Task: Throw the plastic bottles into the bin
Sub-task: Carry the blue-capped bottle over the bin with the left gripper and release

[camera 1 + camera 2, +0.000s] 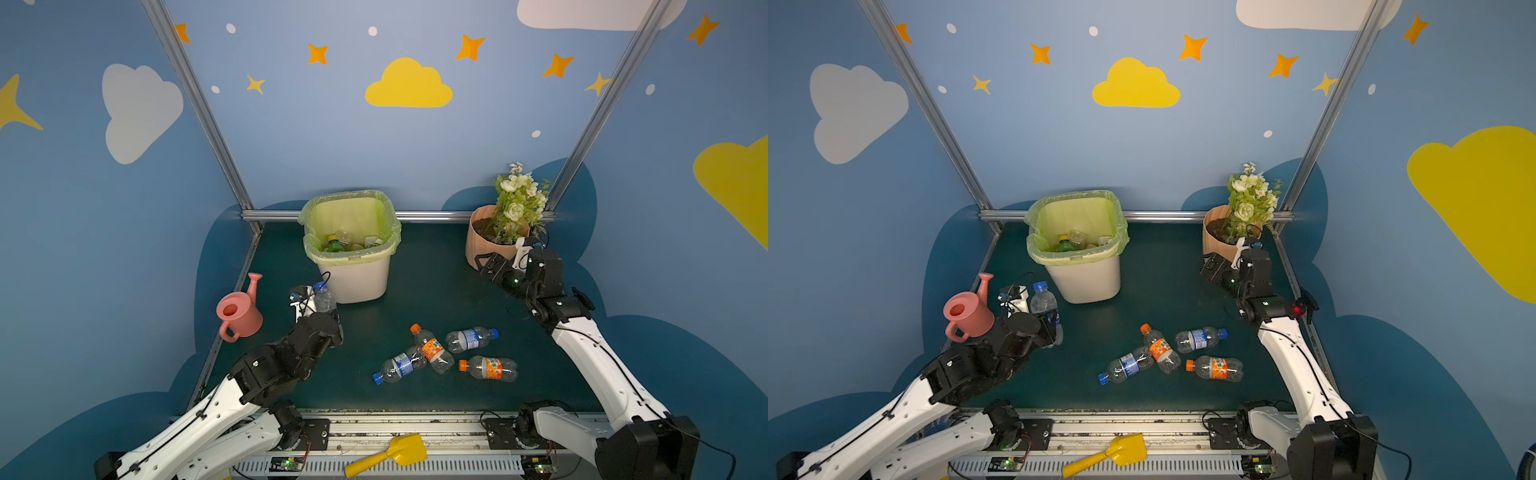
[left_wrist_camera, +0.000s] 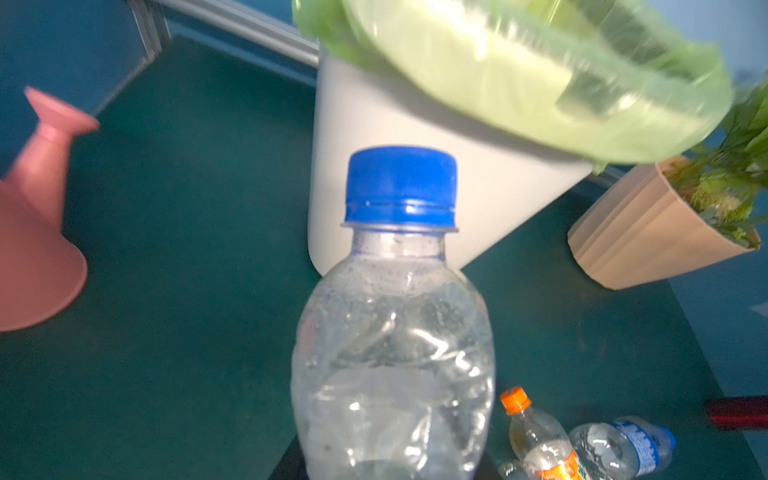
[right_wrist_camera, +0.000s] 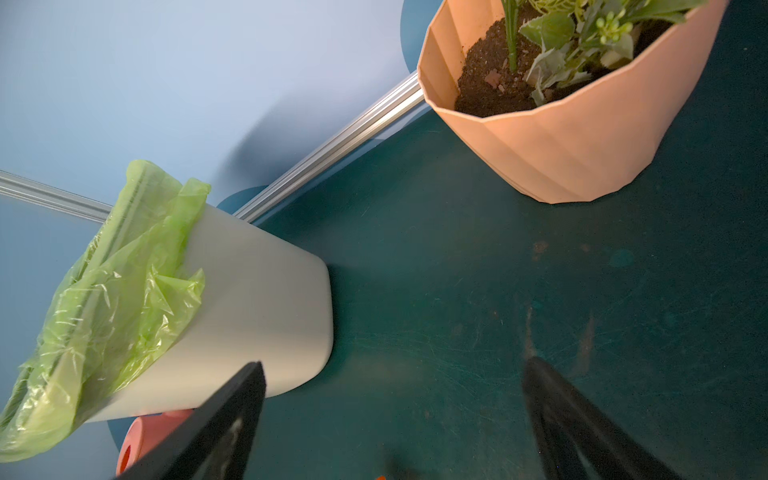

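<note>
**Left gripper** – left of centre in both top views. Its jaws pinch the lower body of the held bottle, a clear, crumpled bottle with a blue cap. The bottle stands upright, cap uppermost, clear of the mat. It is just beside the near left corner of the bin and outside it. In the left wrist view the held bottle fills the lower centre, with the bin wall behind its cap.

**Right gripper** – right of centre, low beside the pot. In the right wrist view its jaws are spread wide, with bare mat between them.

**Bin** – at the back of the mat, centre-left, lined with a green bag. A green bottle with a yellow cap lies inside. The paler items beside it are too small to tell.

**Loose bottles** – four lie on their sides, lower centre.
- The upper orange bottle touches the lower blue bottle.
- The upper blue bottle lies just to the right.
- The lower orange bottle lies below the upper blue bottle.

**Other items**
- A pink can stands at the left edge of the mat, near the left gripper.
- A yellow scoop rests on the front rail at the bottom of the frame.
</note>
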You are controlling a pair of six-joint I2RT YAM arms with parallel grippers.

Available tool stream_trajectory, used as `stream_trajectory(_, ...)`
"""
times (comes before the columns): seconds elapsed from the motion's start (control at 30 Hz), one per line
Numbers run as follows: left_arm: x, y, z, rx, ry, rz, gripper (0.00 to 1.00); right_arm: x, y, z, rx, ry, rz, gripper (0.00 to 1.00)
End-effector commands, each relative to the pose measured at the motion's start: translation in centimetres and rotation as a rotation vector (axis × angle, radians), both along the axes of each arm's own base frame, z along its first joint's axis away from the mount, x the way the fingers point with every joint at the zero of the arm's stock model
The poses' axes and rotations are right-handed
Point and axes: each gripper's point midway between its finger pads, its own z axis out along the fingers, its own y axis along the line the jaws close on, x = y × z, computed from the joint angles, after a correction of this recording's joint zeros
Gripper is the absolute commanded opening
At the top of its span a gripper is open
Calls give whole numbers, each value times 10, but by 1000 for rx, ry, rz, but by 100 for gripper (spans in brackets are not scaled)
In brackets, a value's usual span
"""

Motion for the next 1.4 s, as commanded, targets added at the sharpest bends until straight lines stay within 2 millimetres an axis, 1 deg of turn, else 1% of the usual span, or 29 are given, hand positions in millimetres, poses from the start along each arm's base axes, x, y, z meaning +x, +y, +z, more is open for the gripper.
stream_trajectory(0.0, 6, 23, 42, 107, -138, 71, 41, 2, -1, -2, 6, 3, -6, 96)
stream_trajectory(0.17, 14, 34, 114, 186, -357, 101, 42, 3, 0, -2, 6, 5, -2, 96)
stream_trajectory(0.2, 15, 35, 127, 194, -393, 106, 42, 3, 0, -1, 6, 5, -2, 96)
stream_trajectory(0.33, 17, 33, 190, 267, -556, 97, 44, 2, -1, 0, 4, 1, -7, 96)
stream_trajectory(0.47, 21, 20, 247, 306, -711, 51, 44, 1, -2, 1, 3, 2, -9, 96)
stream_trajectory(0.53, 24, 12, 271, 316, -777, 27, 45, 0, -3, 2, 2, 0, -13, 96)
stream_trajectory(0.63, 33, -2, 302, 324, -863, -18, 47, -2, -6, 4, -3, -6, -20, 96)
stream_trajectory(0.67, 39, -6, 309, 325, -877, -30, 47, -3, -6, 5, -5, -8, -22, 96)
stream_trajectory(0.73, 56, -15, 317, 318, -887, -54, 48, -5, -9, 7, -10, -13, -29, 96)
stream_trajectory(0.77, 65, -18, 317, 302, -877, -57, 48, -6, -9, 8, -11, -15, -32, 96)
stream_trajectory(0.8, 78, -20, 312, 282, -852, -56, 49, -7, -11, 9, -14, -17, -35, 96)
stream_trajectory(0.87, 106, -23, 292, 247, -776, -61, 51, -9, -13, 9, -16, -19, -44, 96)
stream_trajectory(0.93, 135, -30, 257, 199, -665, -92, 56, -10, -14, 9, -15, -22, -48, 96)
stream_trajectory(0.97, 146, -32, 239, 189, -610, -102, 61, -11, -15, 9, -15, -23, -51, 96)
stream_trajectory(1.0, 155, -36, 221, 182, -560, -117, 69, -12, -16, 9, -15, -24, -53, 96)
stream_trajectory(1.03, 163, -38, 206, 188, -519, -121, 76, -12, -17, 10, -16, -24, -55, 96)
stream_trajectory(1.07, 168, -39, 199, 198, -498, -120, 80, -13, -18, 11, -19, -26, -57, 96)
stream_trajectory(1.1, 170, -38, 197, 218, -487, -116, 86, -14, -20, 12, -22, -27, -59, 96)
stream_trajectory(1.13, 169, -34, 205, 230, -498, -101, 90, -14, -21, 15, -28, -31, -61, 96)
stream_trajectory(1.17, 166, -31, 218, 236, -525, -92, 93, -15, -23, 16, -33, -33, -62, 96)
stream_trajectory(1.23, 150, -22, 256, 237, -624, -73, 99, -17, -27, 18, -43, -35, -74, 96)
stream_trajectory(1.3, 132, -14, 287, 230, -711, -57, 100, -19, -30, 18, -41, -37, -83, 96)
stream_trajectory(1.33, 122, -10, 299, 229, -747, -59, 100, -19, -31, 17, -38, -35, -88, 96)
stream_trajectory(1.37, 114, -8, 306, 227, -768, -61, 100, -19, -32, 15, -34, -33, -90, 96)
